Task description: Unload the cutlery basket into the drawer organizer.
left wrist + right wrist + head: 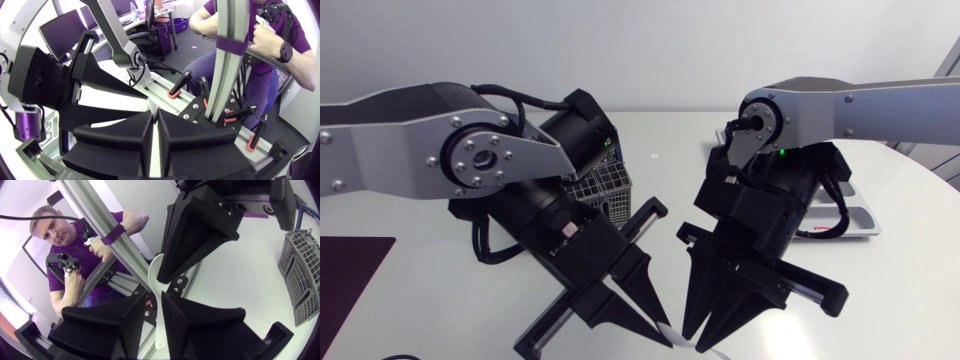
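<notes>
Both arms raised over the table, meeting on one white utensil

Head view: the left gripper (653,330) and right gripper (706,340) tilt down toward each other, tips almost touching, the white utensil (672,338) lying slantwise between them; the cutlery basket (605,190) sits behind the left arm, the drawer organizer (861,216) behind the right. Left wrist view: its fingers (175,135) are pressed together on a white sliver. Right wrist view: its fingers (135,317) stand slightly open around the utensil's handle, long axis straight ahead, the broad end in the left gripper.
</notes>
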Available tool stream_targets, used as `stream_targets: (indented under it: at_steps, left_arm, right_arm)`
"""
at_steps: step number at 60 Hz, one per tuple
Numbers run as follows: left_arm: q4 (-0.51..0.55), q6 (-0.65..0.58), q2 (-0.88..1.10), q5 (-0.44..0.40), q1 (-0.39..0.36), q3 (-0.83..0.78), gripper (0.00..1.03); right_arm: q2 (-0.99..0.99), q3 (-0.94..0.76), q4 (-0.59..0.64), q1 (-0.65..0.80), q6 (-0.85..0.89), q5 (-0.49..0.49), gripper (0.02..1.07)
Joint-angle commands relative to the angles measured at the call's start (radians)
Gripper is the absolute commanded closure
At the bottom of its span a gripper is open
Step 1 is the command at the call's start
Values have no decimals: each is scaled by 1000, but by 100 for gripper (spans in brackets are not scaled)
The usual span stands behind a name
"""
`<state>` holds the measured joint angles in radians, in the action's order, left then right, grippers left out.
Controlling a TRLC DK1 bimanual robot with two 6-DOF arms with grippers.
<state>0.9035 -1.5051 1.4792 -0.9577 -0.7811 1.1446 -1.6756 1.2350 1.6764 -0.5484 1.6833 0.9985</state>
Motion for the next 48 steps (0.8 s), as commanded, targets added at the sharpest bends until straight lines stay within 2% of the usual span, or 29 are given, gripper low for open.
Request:
stream_targets:
  at_steps: [1,31,33,48]
  left_arm:
    - [8,-47,13,-1,5,18,100]
    - [11,-38,3,0,11,50,100]
    - [11,-37,1,0,11,52,100]
    - [12,-38,4,2,11,46,100]
  right_arm:
    - [5,-16,74,-8,3,11,79]
    - [-52,-54,72,5,46,9,79]
    - [-52,-58,71,5,50,9,83]
    - [-42,-77,71,-4,58,11,92]
